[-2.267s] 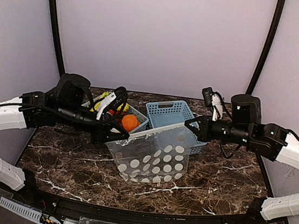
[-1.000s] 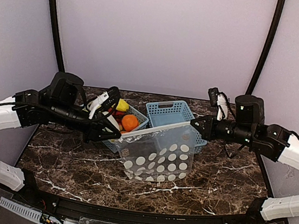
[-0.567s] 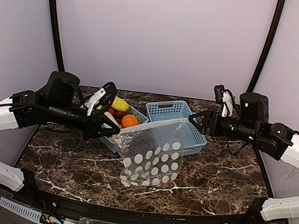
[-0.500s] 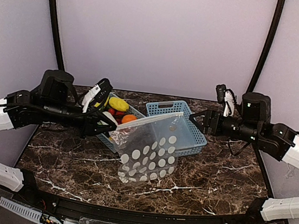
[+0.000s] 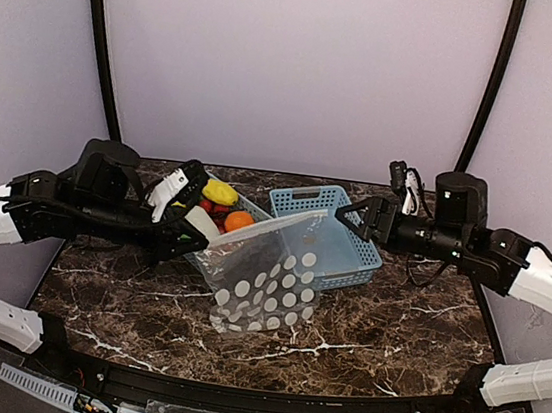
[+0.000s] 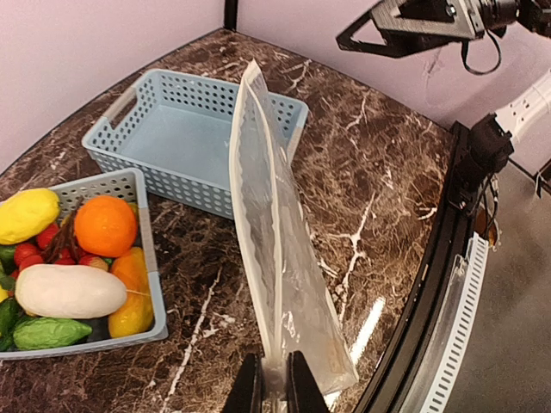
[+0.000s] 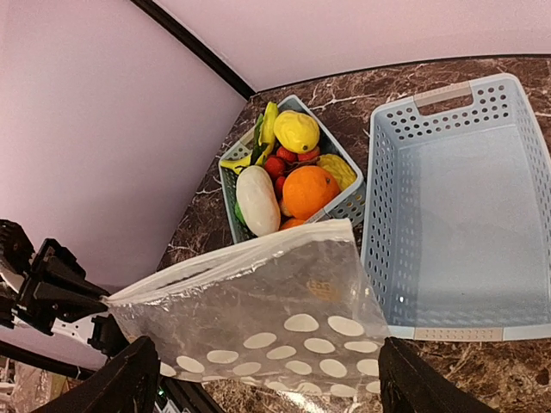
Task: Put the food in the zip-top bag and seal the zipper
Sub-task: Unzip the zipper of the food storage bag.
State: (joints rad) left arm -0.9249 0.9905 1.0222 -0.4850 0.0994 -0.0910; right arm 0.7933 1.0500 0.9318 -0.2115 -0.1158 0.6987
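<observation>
The left gripper (image 6: 275, 389) is pinched on one top corner of the zip-top bag (image 5: 264, 284), which hangs just in front of the basket (image 6: 146, 258). The right gripper (image 5: 352, 216) is spread wide with nothing in it, near the bag's far corner. All the food (image 7: 293, 185) sits in that basket. Honestly can't tell if the zipper (image 5: 268, 228) is open, since the bag looks flat edge-on. I'd have the right one grab a single layer there, not both, so the mouth can spread.
</observation>
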